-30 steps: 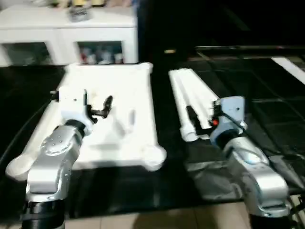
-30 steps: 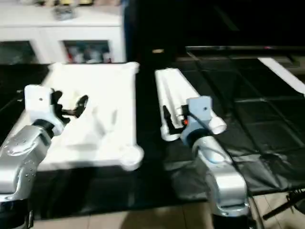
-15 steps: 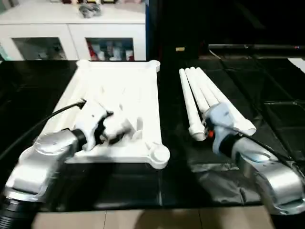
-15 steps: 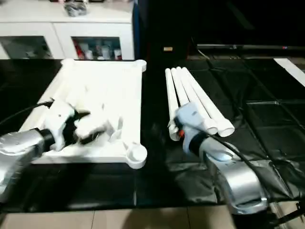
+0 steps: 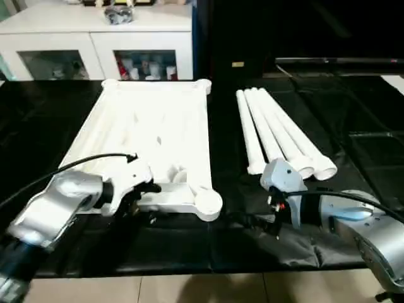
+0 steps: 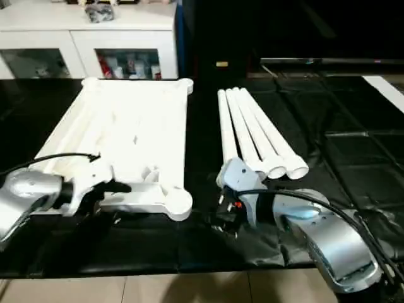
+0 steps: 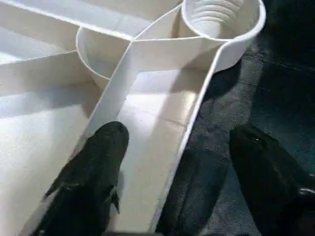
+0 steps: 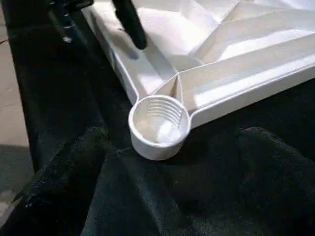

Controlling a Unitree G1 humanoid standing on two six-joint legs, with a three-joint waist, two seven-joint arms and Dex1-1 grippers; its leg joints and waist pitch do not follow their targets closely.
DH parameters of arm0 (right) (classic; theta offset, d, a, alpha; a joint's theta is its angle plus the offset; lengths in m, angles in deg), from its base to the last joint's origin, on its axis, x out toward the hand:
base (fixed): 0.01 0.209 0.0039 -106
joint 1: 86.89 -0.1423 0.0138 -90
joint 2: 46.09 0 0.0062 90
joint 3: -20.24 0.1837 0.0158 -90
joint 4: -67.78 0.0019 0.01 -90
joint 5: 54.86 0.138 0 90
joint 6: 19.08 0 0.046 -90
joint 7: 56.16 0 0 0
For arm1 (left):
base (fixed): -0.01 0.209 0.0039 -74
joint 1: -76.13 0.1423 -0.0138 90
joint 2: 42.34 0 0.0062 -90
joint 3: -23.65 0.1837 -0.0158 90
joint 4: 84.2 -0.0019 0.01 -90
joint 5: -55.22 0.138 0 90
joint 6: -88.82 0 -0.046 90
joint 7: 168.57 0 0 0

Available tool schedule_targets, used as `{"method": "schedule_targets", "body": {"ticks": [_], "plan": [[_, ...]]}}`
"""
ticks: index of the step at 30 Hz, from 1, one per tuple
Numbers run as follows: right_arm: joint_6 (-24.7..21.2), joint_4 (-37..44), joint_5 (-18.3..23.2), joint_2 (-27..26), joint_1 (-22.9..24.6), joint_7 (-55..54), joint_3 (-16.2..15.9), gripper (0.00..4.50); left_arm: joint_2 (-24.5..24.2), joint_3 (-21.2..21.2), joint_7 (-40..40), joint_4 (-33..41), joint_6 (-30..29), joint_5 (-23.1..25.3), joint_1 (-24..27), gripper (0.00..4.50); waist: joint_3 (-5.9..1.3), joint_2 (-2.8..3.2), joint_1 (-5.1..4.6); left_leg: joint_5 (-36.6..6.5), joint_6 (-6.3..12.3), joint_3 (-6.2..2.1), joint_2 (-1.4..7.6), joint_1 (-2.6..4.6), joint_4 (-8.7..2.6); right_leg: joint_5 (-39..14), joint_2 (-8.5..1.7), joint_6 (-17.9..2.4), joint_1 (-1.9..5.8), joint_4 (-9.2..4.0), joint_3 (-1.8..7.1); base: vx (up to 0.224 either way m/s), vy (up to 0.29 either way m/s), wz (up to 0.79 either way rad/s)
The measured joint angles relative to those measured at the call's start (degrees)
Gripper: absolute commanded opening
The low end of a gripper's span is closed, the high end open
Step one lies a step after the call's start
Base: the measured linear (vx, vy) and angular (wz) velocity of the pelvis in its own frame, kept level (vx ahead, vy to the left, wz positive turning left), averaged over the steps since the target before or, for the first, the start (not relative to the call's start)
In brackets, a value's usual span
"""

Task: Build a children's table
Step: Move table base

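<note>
Left claw [image 7: 172, 172] dropped to tabletop [image 5: 158, 126] rim — astride, open.

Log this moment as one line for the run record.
tabletop upside down on black cloth | four legs loose beside it | left gripper straddling near rim, open | right gripper near threaded corner socket, empty

table top [image 5: 158, 139] left, legs [image 5: 278, 136] right, dark gap between, seemingly passable

You have a crinkled black cloth [image 5: 353, 132] covering the work surface, and behind it a white glass-door cabinet [image 5: 95, 44] with a dark bundle [image 5: 118, 14] on top.
</note>
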Motion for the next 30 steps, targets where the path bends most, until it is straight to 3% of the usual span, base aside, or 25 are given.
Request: {"method": "schedule_targets", "body": {"ticks": [11, 16, 30], "plan": [[-0.93, 1.5, 0.09, 0.42, 0.71, 0.38, -0.33, 4.5, 2.76, 0.61, -1.67, -4.81, -0.25, 0.33, -3.32, 2.69, 0.02, 0.08, 0.0, 0.03, -0.04, 0.06, 0.06, 0.07, 0.0, 0.02, 0.0, -0.04, 0.05, 0.04, 0.0, 0.0, 0.0, 0.0], [-1.08, 1.5, 0.07, 0.42, 0.75, 0.41, -0.56, 4.5, 4.09, 0.97, -1.8, -7.13, 3.8, 1.96, -3.71, 2.19, 0.03, 0.08, -0.04, 0.02, -0.03, 0.08, 0.08, 0.04, 0.0, 0.02, 0.0, -0.04, 0.03, 0.03, 0.0, 0.0, 0.0, 0.0], [-1.09, 1.46, 0.62, 1.06, 0.73, 2.36, -1.03, 4.5, 4.17, 3.11, -3.45, -10.78, 7.38, 5.5, -4.91, 1.21, 0.19, 0.35, 0.02, 0.02, -0.03, 0.12, 0.11, 0.05, -0.01, 0.02, 0.0, -0.04, 0.03, 0.02, 0.0, 0.0, 0.0, 0.0]]}}
